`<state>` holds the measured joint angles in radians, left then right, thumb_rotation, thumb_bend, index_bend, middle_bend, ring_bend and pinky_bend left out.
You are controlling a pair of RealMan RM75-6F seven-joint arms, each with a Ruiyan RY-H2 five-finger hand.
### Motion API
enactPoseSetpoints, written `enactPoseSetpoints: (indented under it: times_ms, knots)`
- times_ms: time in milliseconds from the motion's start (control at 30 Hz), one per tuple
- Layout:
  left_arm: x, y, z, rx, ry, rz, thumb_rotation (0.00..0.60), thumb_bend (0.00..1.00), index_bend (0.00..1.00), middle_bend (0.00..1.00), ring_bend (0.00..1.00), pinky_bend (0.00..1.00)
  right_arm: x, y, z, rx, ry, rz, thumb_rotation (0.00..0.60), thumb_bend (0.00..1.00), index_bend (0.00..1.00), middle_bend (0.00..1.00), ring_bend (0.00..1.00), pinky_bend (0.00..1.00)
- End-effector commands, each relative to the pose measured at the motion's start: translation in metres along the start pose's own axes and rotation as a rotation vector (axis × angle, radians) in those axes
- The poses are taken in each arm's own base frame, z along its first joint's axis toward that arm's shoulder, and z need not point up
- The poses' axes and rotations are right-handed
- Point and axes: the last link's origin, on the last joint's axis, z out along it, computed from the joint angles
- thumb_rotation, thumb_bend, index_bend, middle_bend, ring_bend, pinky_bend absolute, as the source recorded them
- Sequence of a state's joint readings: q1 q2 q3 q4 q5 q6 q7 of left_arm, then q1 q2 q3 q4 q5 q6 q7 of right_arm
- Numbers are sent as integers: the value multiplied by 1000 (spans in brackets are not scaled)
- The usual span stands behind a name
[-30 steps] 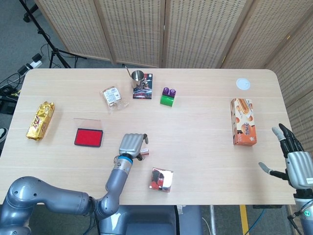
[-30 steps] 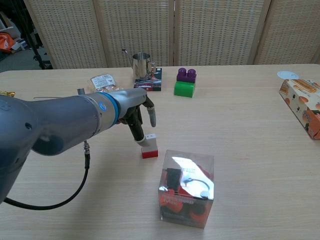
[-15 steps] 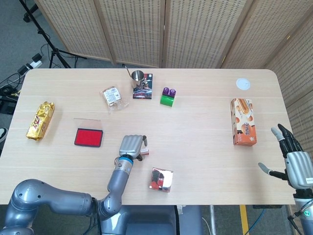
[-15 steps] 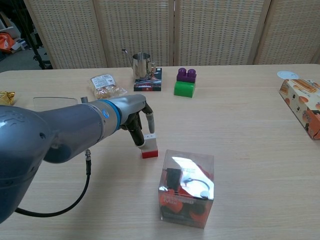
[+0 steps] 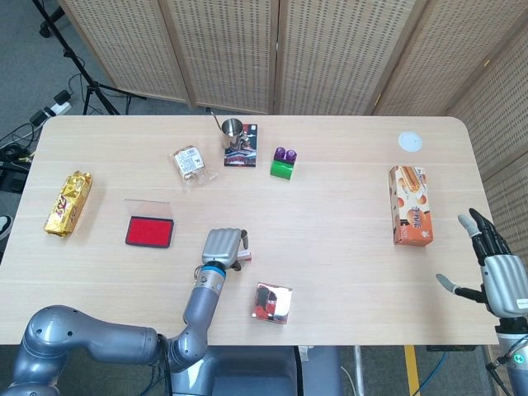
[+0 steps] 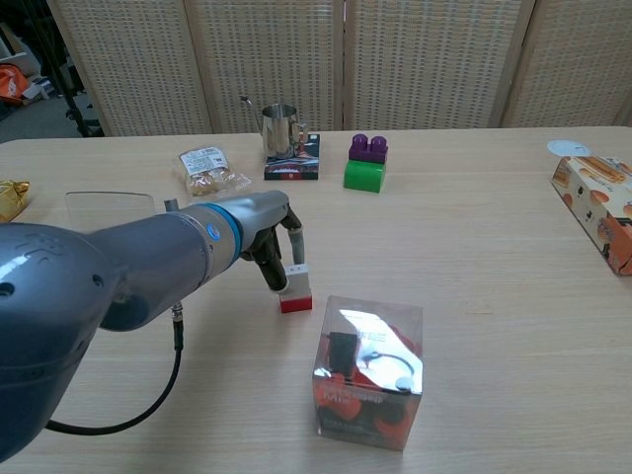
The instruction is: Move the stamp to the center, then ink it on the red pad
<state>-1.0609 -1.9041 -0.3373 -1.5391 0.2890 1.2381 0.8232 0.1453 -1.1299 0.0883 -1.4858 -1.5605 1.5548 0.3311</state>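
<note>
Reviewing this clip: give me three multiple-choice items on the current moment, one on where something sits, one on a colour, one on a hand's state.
1. Where does the red ink pad lie relative to the stamp?
A. To the robot's left of it
B. To the robot's right of it
C. Stacked on top of it

2. What colour is the brick under the purple brick?
A. Yellow
B. Green
C. Blue

3. What is the left hand doing?
A. Resting flat on the orange carton
B. Pinching the stamp between its fingers
C. Gripping the metal cup

Answers:
1. A: the head view shows the pad left of the stamp, apart from it.
2. B: the green brick sits beneath the purple one.
3. B: the chest view shows fingers on both sides of the stamp's white top.
</note>
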Motion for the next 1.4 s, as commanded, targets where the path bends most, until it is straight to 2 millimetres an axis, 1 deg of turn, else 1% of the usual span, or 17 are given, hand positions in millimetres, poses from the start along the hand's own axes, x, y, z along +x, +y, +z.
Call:
enactPoseSetpoints:
  times_ms: [33,767,933,1067,1200,1300,1400]
  knots:
    - [-1,0,0,3,1,4,600,313,504,1000,1000,963,0,0,0,-1,-2,1,600,0,0,0,0,149]
    - [-3,0,0,11,10,1,600,394,550,1000,1000,963,0,2,1,-10,-8,8,600,0,0,0,0,148]
    - [-1,0,-1,9,14,0,600,399,562,1000,1000,963,0,3,1,-11,-9,10,600,0,0,0,0,149]
    - [6,1,-4,-1,26,0,600,403,572,1000,1000,963,0,3,1,-11,-9,10,600,0,0,0,0,149]
    - [20,0,-11,-20,62,30,600,407,577,1000,1000,963,0,3,1,-12,-11,10,600,0,0,0,0,149]
    - [34,-8,-17,-29,97,53,600,407,581,1000,1000,963,0,2,1,-12,-12,13,600,0,0,0,0,149]
    - [49,-24,-22,-25,118,64,600,407,589,1000,1000,963,0,2,1,-10,-11,14,600,0,0,0,0,149]
